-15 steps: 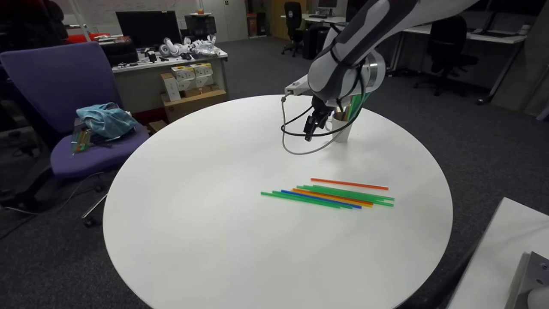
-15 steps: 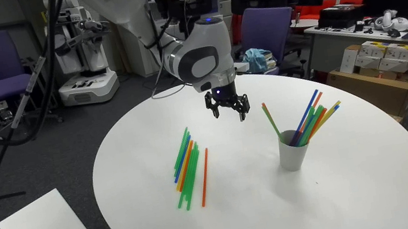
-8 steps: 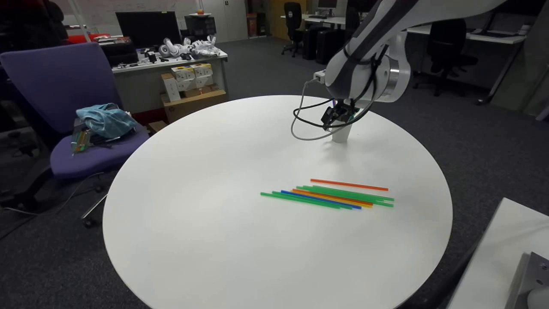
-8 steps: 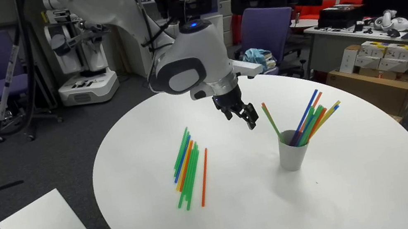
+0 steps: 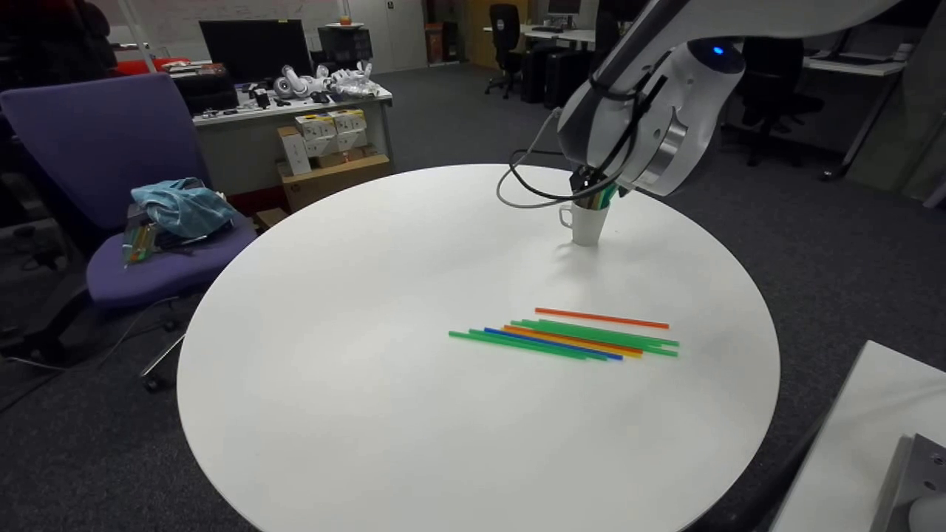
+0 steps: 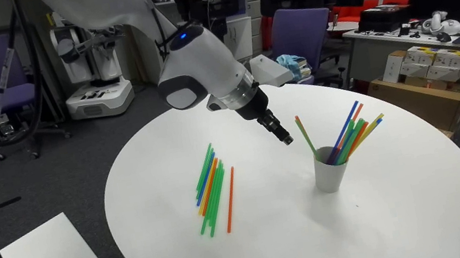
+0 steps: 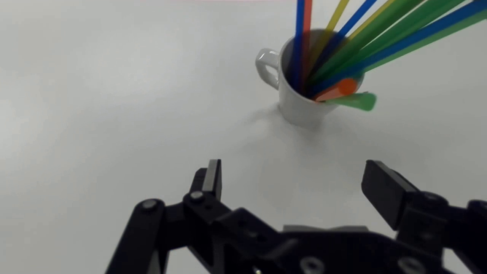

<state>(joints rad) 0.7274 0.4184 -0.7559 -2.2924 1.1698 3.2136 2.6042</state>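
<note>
My gripper [image 7: 293, 171] is open, with nothing between its fingers. In an exterior view the gripper [image 6: 287, 139] is tilted and points down toward a white mug; it is above the table and apart from the mug. The mug [image 6: 331, 177] stands upright and holds several coloured straws [image 6: 352, 138]. It shows ahead of the fingers in the wrist view [image 7: 300, 110], handle at left. An orange and a green straw lean toward the camera there. Several green, blue, yellow and orange straws [image 5: 565, 343] lie side by side on the table, with a red-orange straw [image 5: 602, 318] slightly apart.
The round white table [image 5: 332, 295] holds the mug and the loose straws. Purple chair [image 5: 111, 148] with a blue cloth [image 5: 185, 210] stands beside it. A desk [image 6: 412, 37] with boxes [image 6: 433, 100] is behind. Cables [image 5: 532, 199] loop from the arm near the mug.
My gripper has turned and tilted from pointing nearly straight down to facing the mug, and moved slightly closer to it. The mug and straws have not moved.
</note>
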